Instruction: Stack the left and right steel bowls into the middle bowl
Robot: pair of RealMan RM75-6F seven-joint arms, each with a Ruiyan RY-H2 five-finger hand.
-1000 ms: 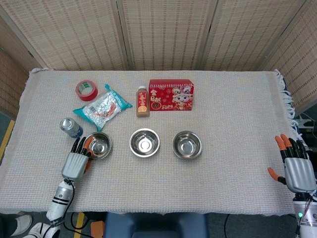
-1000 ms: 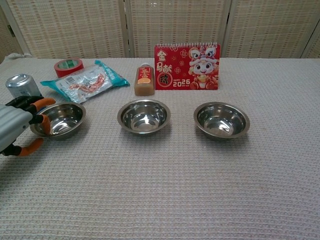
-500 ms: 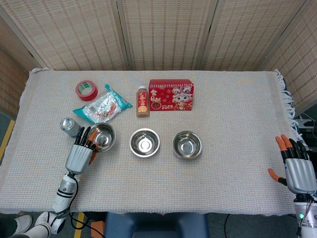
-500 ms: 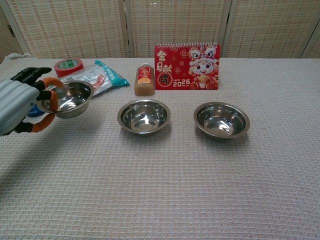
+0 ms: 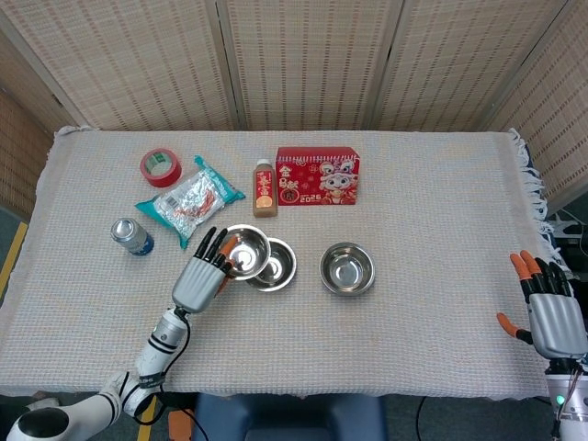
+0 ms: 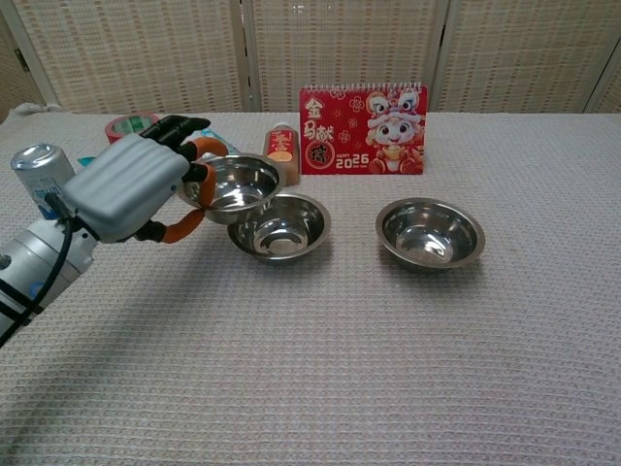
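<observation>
Overhead, my left hand (image 5: 200, 276) grips the left bowl (image 5: 243, 252) by its rim, overlapping the middle bowl's (image 5: 277, 265) left edge; the target lies just rightward. My right hand (image 5: 552, 312) idles, fingers spread, well apart from the right bowl (image 5: 347, 268).

From the chest, the held bowl hangs above and left of the middle bowl on the surface (image 6: 388, 369).

Your bench (image 5: 432, 184) is covered with a pale woven cloth. Lying on it you have the middle bowl (image 5: 276, 265) near the centre and the right bowl (image 5: 346, 267) just to its right, apart from it. Just behind them stand a red calendar (image 5: 318, 176) and a small bottle (image 5: 265, 187). To the left lie a snack packet (image 5: 188, 200), a red tape roll (image 5: 160, 167) and a can (image 5: 131, 236).
</observation>
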